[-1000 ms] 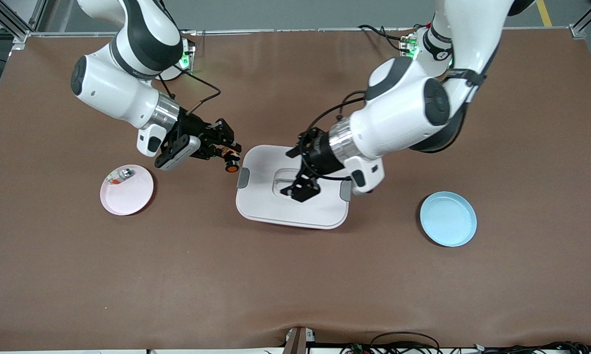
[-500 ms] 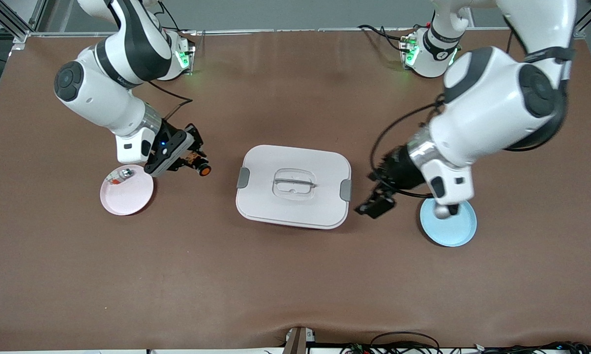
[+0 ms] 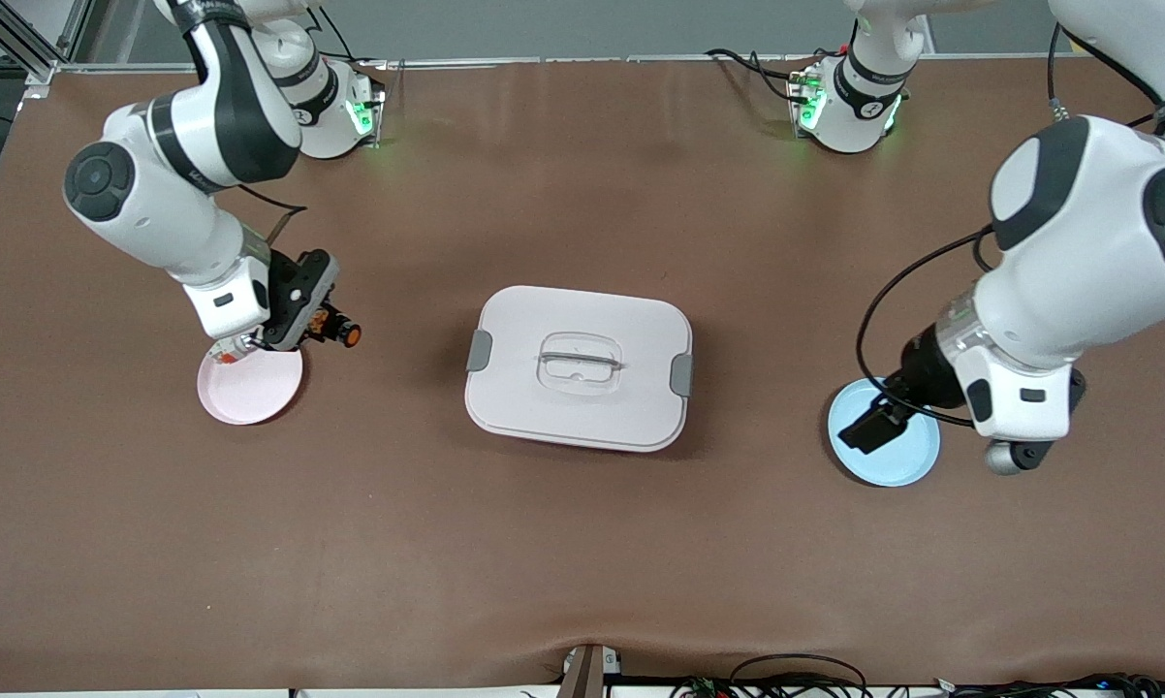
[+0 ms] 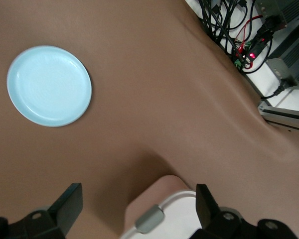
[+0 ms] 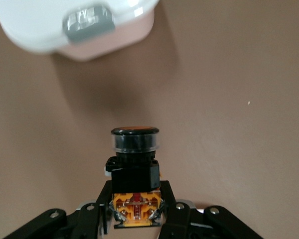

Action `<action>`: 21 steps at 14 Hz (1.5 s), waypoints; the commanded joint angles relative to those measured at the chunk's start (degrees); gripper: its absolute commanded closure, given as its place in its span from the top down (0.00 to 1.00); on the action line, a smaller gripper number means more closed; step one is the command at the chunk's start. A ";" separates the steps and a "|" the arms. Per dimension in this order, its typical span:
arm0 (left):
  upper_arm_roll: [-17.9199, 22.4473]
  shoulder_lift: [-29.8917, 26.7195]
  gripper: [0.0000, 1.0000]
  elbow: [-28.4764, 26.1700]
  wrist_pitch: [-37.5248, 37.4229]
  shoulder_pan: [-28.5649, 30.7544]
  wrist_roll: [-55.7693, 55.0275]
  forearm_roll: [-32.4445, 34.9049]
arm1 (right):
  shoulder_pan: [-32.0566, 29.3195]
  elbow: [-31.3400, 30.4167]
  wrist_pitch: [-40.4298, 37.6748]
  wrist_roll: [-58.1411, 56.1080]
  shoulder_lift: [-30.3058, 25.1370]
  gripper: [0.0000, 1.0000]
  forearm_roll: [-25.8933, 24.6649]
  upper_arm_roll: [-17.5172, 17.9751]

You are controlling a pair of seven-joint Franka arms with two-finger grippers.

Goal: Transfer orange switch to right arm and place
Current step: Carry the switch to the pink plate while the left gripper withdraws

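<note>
Both arms have drawn apart from the lidded box (image 3: 579, 368): the right gripper (image 3: 323, 324), clamped on the orange switch (image 3: 341, 332), nears the pink plate (image 3: 250, 388), placing left to do, while the left gripper (image 3: 871, 428) hangs open over the blue plate (image 3: 902, 463).

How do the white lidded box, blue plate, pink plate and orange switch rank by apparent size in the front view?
1. White lidded box, clearly largest.
2. Blue plate and pink plate: they look about alike, so no ranking; both are partly covered by grippers.
3. Orange switch, by far smallest, held by the right gripper.
</note>
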 commanded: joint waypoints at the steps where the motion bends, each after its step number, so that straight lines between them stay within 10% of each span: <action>1: -0.15 -1.95 1.00 -1.65 -2.62 3.54 8.96 0.99 | -4.60 -3.14 1.02 -11.17 -1.36 0.00 -2.10 0.70; 10: -0.06 -6.34 1.00 -1.65 -11.51 12.42 35.07 3.37 | -14.97 -18.35 24.03 -29.74 -0.67 0.00 -5.35 0.61; 18: 0.29 -10.47 1.00 -1.91 -15.11 15.25 42.12 3.19 | -21.05 -17.31 33.38 -38.90 10.32 0.00 -6.76 0.70; 21: 7.91 -16.34 1.00 -7.00 -15.38 9.29 46.42 2.32 | -21.75 -14.24 33.03 -38.90 13.92 0.00 -6.76 0.70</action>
